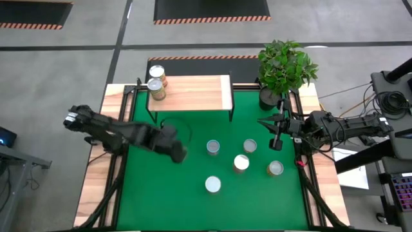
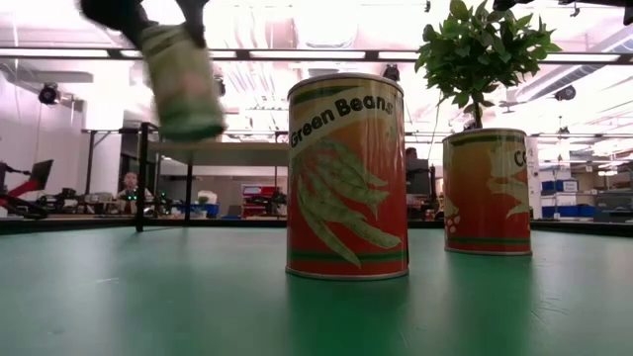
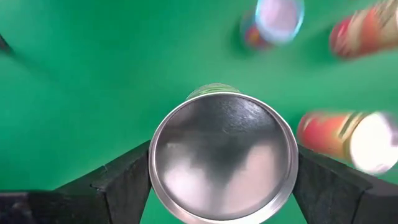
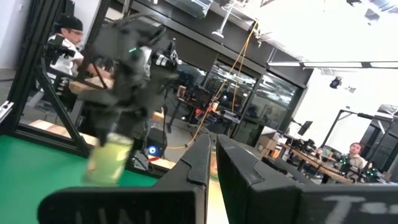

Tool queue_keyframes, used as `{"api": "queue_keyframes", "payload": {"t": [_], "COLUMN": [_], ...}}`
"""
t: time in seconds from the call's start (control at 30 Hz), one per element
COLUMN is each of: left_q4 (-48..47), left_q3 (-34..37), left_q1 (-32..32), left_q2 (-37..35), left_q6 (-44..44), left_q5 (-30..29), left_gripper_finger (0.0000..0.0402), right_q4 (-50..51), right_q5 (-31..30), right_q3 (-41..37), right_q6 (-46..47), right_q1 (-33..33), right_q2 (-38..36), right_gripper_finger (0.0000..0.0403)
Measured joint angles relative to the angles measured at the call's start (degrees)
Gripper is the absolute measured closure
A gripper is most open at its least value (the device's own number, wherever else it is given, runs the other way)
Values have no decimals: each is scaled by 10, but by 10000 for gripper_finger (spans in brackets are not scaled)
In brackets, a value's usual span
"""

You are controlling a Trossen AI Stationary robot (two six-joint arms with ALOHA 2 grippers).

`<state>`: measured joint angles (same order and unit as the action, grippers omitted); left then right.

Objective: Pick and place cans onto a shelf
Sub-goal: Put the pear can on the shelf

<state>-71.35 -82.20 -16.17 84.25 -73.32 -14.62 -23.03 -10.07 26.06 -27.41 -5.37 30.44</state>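
Observation:
My left gripper [image 1: 175,152] hangs over the left middle of the green mat [image 1: 167,200], shut on a can that it hides from above. The can shows lifted in the low view [image 2: 183,84] and end-on in the left wrist view [image 3: 224,158]. Two cans [image 1: 156,80] stand on their bases at the left end of the pale-wood shelf [image 1: 193,93]. Several more cans [image 1: 241,163] stand on the mat to the right. My right gripper [image 1: 277,136] is shut and empty over the mat's right side, near the plant pot. My left gripper pinches the can by its side wall near the upper end [image 3: 158,186], one finger [image 3: 121,183] on each opposite side. The fingers come from above, pointing down. The can hangs below them, slightly tilted and clear of the mat [image 2: 198,297].
A potted plant [image 1: 285,67] stands at the mat's far right corner beside the shelf. A green-beans can [image 2: 346,178] and another can [image 2: 487,193] stand close to the low camera. People sit at desks in the room behind.

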Motion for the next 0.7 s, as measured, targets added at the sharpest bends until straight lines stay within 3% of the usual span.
{"api": "queue_keyframes", "payload": {"t": [0.33, 0.5, 0.7], "left_q4": [-153, -152, -149], "left_q3": [-223, -261, -260], "left_q1": [146, 213, 286], "left_q2": [10, 12, 12], "left_q6": [180, 247, 304], "left_q5": [-55, -54, -20], "left_gripper_finger": [93, 93, 93], "right_q4": [0, 0, 0], "right_q5": [0, 0, 0], "right_q3": [0, 0, 0], "right_q6": [5, 3, 2], "right_q1": [0, 0, 0], "right_q2": [0, 0, 0], "right_gripper_finger": [385, 385, 385]}}
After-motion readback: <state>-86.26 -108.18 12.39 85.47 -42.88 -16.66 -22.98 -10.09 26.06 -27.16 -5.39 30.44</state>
